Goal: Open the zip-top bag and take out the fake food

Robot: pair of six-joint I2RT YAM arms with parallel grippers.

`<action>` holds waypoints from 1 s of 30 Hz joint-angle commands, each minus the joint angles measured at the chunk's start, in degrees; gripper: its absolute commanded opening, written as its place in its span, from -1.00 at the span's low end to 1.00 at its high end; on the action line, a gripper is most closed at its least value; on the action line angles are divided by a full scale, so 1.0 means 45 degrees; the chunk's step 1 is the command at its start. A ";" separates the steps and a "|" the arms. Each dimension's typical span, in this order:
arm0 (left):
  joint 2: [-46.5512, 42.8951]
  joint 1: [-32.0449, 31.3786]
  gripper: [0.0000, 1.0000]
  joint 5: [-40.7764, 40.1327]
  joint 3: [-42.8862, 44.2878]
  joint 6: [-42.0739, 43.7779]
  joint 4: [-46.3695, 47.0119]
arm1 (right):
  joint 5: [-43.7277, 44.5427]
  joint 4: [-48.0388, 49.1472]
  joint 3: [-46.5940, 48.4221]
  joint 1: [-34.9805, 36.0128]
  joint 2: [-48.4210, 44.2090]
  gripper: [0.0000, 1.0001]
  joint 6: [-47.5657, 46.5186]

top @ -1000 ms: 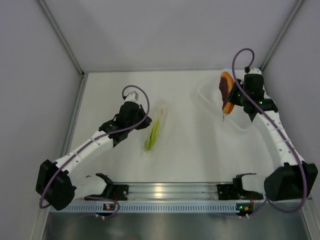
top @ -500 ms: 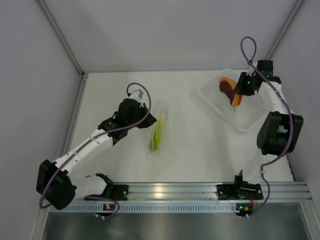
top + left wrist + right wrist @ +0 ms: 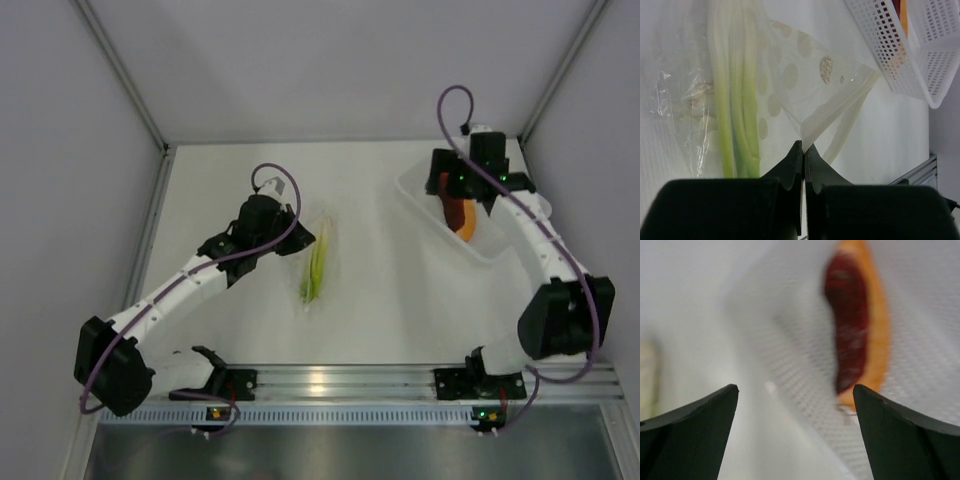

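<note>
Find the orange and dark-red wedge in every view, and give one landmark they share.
Top external: orange and dark-red wedge at upper right, inside the white mesh tray.
Left wrist: top right corner, seen through the tray's wall.
Right wrist: upper right of centre, blurred.
Shared landmark: the white mesh tray.

Right wrist view blurred: orange-and-red wedge [image 3: 860,325] soft-edged, upper right. Left wrist view: zip-top bag [image 3: 805,80], green stalk [image 3: 735,100] and mesh tray [image 3: 885,45] run off the top edge.
</note>
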 commanded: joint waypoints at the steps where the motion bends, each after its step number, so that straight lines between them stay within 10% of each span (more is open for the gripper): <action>1: -0.0412 -0.0217 -1.00 -0.0718 0.0715 -0.1453 0.0330 | -0.3943 0.4047 -0.2843 0.2239 -0.3183 0.99 0.2539; 10: -0.1098 -0.2713 -1.00 -0.5950 0.0695 -0.3565 0.0330 | 0.0862 0.8374 -0.5937 0.9717 -0.5277 -0.06 0.6434; 21: -0.0180 -0.4592 -1.00 -0.7460 0.0559 -0.4897 0.0544 | 0.4443 0.7456 -0.7380 1.2223 -0.5062 -0.23 0.6102; 30: -0.0492 -0.4632 -1.00 -0.6677 -0.0086 -0.5558 0.1248 | 0.2805 0.9759 -0.9003 1.2203 -0.4205 -0.19 0.5690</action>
